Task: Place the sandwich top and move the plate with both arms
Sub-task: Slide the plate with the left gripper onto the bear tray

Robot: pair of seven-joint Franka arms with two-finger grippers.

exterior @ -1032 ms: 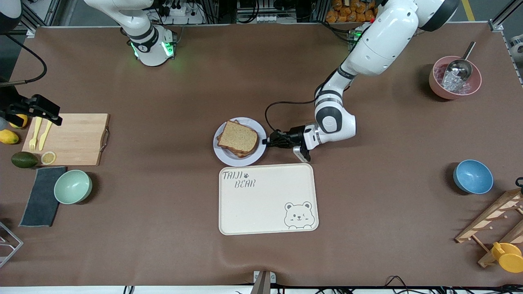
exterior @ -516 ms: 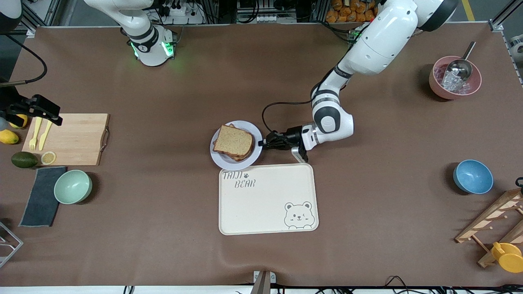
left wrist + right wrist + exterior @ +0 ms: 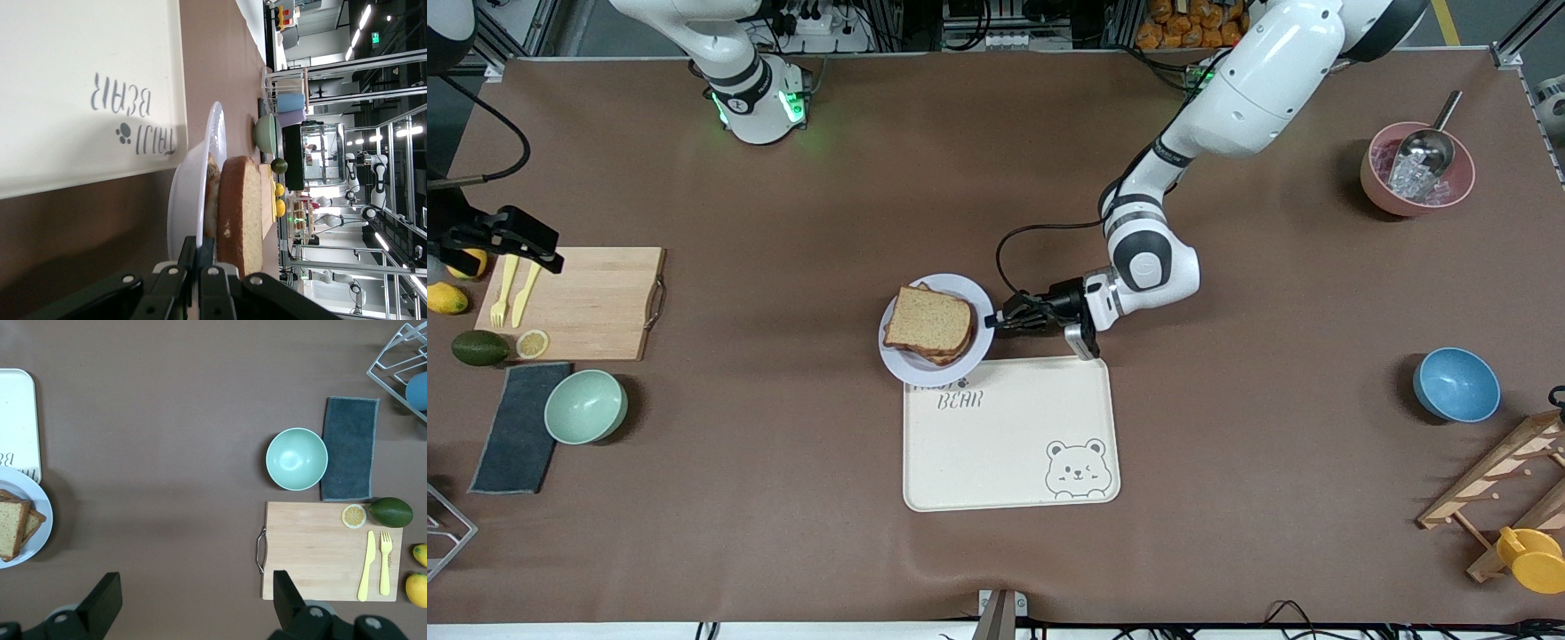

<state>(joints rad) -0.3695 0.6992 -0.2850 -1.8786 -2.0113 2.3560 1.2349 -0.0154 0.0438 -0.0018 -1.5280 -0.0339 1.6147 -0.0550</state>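
Observation:
The pale plate [image 3: 965, 292] carries a stacked sandwich, with the sandwich top [image 3: 929, 320], a brown wholemeal slice, lying uppermost. The plate overlaps the corner of the cream bear tray [image 3: 1005, 444] and covers part of its lettering. My left gripper [image 3: 991, 320] is shut on the plate's rim at the side toward the left arm's end. In the left wrist view the jaws [image 3: 203, 250] pinch the rim of the plate [image 3: 187, 200], beside the sandwich top [image 3: 243, 213]. My right gripper [image 3: 197, 600] hangs open, high over the table near the cutting board [image 3: 327, 550], holding nothing.
The cutting board [image 3: 587, 302] holds a yellow knife and fork and a lemon slice. Beside it are an avocado [image 3: 479, 348], a green bowl [image 3: 585, 406] and a dark cloth [image 3: 516, 427]. A blue bowl [image 3: 1456, 384], a pink bowl with scoop [image 3: 1416, 169] and a wooden rack [image 3: 1503, 480] stand toward the left arm's end.
The left gripper has carried the plate and sandwich nearer the front camera and toward the right arm's end, lifted over the tray's corner. The right arm has not moved.

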